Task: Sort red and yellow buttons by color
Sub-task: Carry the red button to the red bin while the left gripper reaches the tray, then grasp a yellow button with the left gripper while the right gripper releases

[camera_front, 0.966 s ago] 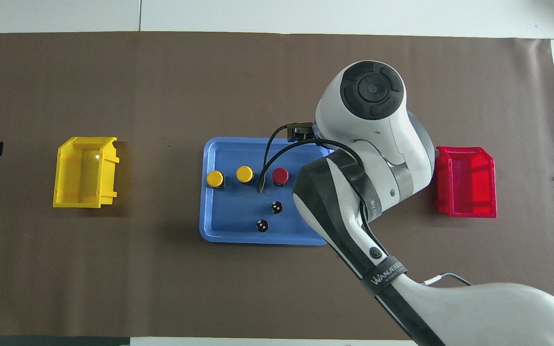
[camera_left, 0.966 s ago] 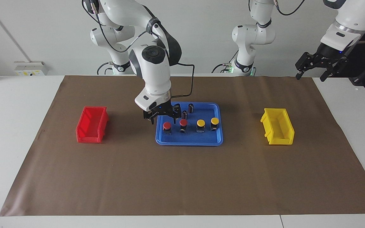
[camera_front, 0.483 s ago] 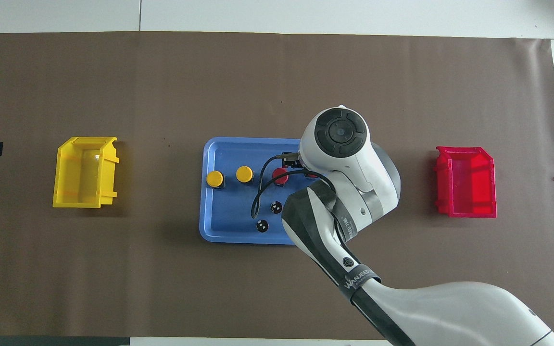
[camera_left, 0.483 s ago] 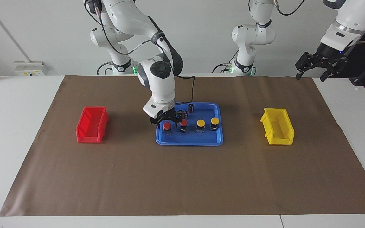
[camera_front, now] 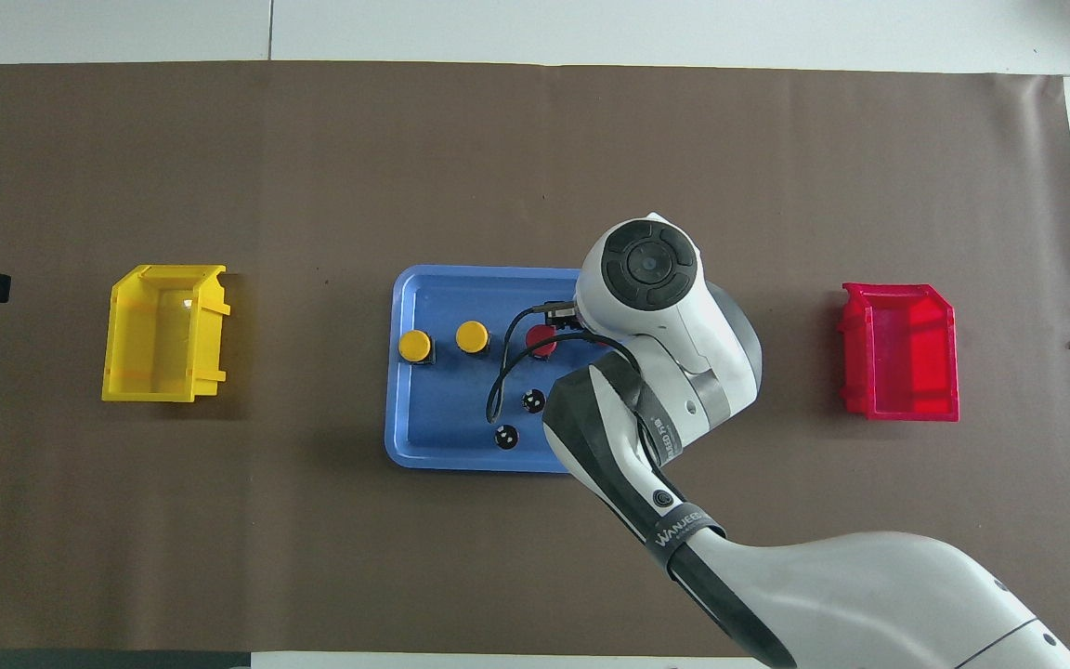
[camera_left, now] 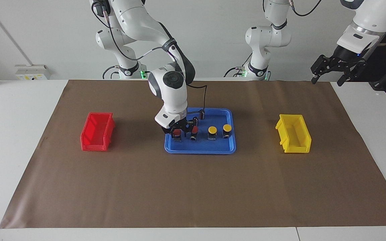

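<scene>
A blue tray [camera_left: 200, 150] holds four buttons in a row. My right gripper [camera_left: 177, 133] is down in the tray, its open fingers on either side of the red button [camera_left: 177, 134] nearest the right arm's end. The second red button [camera_left: 194, 130] stands beside it. Two yellow buttons [camera_left: 212, 129] [camera_left: 227, 127] follow toward the left arm's end. In the overhead view the yellow buttons [camera_front: 415, 346] [camera_front: 472, 336] and one red button [camera_front: 540, 342] show; the right arm hides the other. My left gripper [camera_left: 333, 68] waits, open and raised over the table's left-arm end.
Two small dark cylinders [camera_left: 202, 114] [camera_left: 195, 119] stand in the tray, nearer to the robots than the buttons. A red bin [camera_left: 96, 131] sits toward the right arm's end, a yellow bin [camera_left: 294, 133] toward the left arm's end. A brown mat [camera_left: 193, 187] covers the table.
My right gripper has moved over the tray and come down around the red button at the row's end. The left arm has barely moved.
</scene>
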Available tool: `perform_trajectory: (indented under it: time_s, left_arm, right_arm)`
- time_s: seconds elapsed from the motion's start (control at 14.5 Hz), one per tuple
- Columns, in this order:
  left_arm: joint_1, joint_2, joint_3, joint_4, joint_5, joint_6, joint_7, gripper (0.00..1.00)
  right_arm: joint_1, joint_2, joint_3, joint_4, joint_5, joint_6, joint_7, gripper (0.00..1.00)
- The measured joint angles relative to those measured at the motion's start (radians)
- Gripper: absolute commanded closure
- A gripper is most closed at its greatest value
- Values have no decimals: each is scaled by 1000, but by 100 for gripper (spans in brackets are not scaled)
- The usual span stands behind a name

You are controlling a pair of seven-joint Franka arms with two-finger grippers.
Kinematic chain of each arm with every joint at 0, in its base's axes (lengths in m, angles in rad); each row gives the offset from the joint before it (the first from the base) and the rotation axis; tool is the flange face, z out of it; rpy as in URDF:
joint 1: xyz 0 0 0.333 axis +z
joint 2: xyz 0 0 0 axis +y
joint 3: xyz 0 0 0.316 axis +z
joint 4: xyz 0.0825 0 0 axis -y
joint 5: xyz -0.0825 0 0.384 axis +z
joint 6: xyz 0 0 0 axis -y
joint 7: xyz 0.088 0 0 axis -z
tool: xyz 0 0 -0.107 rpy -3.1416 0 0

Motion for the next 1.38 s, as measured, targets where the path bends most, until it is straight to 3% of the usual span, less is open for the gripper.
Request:
perform_trajectory:
  time_s: [0.21,0.48,0.69,0.83,1.03,1.17,1.38]
  left_arm:
    - [0,-5,3,-4,0,-3,-4,0]
    - [-4,-8,-8,-28,-1,14,-46,3]
    - [-111,-4,-75,-172,0,227,-302,4]
    - [-243,30,-101,-279,9,393,-493,12]
    - [-355,113,-109,-343,12,488,-590,23]
    - [-376,156,-108,-382,12,554,-591,26]
    - [-389,173,-108,-458,12,640,-594,27]
  right_arm:
    - [-7,-1,-1,30,0,-59,0,90]
    - [-97,-37,-5,204,0,-306,-119,90]
    - [-242,-116,-7,219,5,-437,-335,90]
    - [-368,-181,-10,164,44,-473,-522,89]
    - [-547,-277,-14,7,83,-453,-758,89]
    - [-618,-315,-14,-99,86,-374,-858,89]
    - [-646,-359,-13,-279,87,-177,-896,89]
